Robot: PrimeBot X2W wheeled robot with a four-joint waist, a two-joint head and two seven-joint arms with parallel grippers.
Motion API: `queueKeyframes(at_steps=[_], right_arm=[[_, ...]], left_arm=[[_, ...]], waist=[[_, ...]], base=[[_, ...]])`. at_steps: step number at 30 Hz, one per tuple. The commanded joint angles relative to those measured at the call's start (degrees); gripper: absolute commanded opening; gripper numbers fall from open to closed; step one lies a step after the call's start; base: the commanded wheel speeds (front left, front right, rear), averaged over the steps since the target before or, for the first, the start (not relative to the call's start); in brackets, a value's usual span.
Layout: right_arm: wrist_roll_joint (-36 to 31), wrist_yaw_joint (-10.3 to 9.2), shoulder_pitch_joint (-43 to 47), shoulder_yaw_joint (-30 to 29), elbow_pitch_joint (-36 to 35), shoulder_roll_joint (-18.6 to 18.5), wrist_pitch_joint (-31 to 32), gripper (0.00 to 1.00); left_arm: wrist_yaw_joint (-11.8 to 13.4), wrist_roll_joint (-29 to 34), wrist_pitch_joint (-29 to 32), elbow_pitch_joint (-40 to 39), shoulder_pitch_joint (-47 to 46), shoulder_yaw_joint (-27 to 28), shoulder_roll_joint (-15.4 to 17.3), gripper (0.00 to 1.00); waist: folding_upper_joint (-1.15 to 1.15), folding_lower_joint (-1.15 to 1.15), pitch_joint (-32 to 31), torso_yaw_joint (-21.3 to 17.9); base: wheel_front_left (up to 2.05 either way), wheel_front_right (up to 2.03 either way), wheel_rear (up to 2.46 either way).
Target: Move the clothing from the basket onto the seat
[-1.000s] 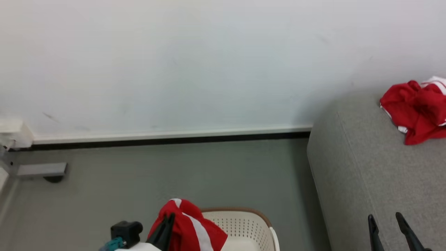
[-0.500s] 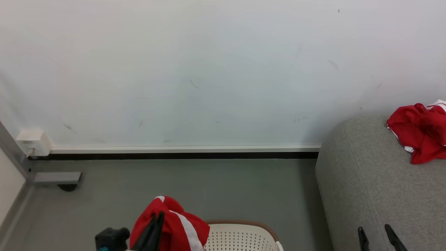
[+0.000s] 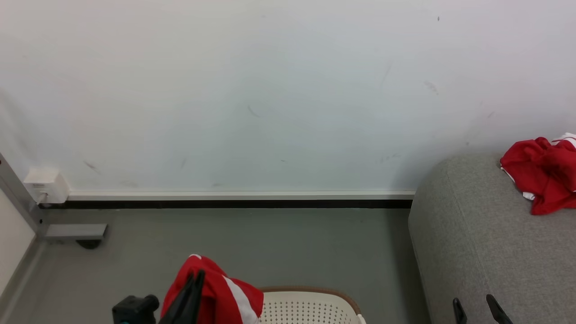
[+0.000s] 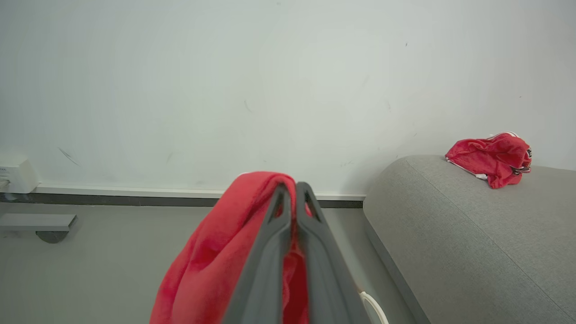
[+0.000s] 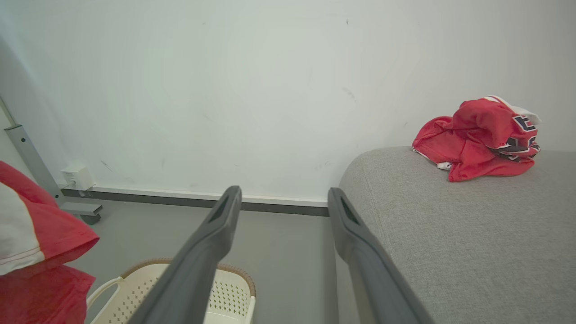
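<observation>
– So, what's where?
– One crumpled red jersey [image 3: 544,180] lies on the grey sofa seat [image 3: 495,252], close to the wall. A white-striped jersey [image 3: 225,294] hangs above the cream laundry basket [image 3: 310,291], with the left gripper [image 3: 196,275] clamped together on a fold of it.
– And the right gripper [image 5: 283,191]?
– Jaws wide apart, holding nothing, poised in front of the seat.
– How will the fabric behave?
– It looks light and limp, so it will likely drape and trail. A bunched fold near the middle seems the safest hold; gripping an edge risks snagging the basket rim.
</observation>
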Motion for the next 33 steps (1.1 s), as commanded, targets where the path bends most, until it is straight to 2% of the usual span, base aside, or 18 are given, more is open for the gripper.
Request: queueKeyframes(at_steps=[1,27,33], right_arm=[[0.26,-0.13,-0.07,0.07,0.11,0.10,0.06,1.00],[0.58,-0.13,-0.53,0.05,-0.19,-0.12,0.07,1.00],[-0.97,-0.13,-1.27,2.07,-2.34,-1.13,0.07,1.00]], left_arm=[[-0.16,0.70,-0.11,-0.19,0.37,0.17,0.18,0.00],[-0.61,0.52,-0.12,0.18,-0.57,-0.18,0.08,0.00],[-0.92,0.95,-0.06,-1.14,-1.50,-0.69,-0.06,0.00]], waist=[[0.00,0.00,-0.01,-0.10],[0.00,0.00,0.46,-0.12],[0.00,0.00,0.47,-0.33]], base=[[0.00,0.00,0.00],[0.00,0.00,0.00],[0.00,0.00,0.00]])
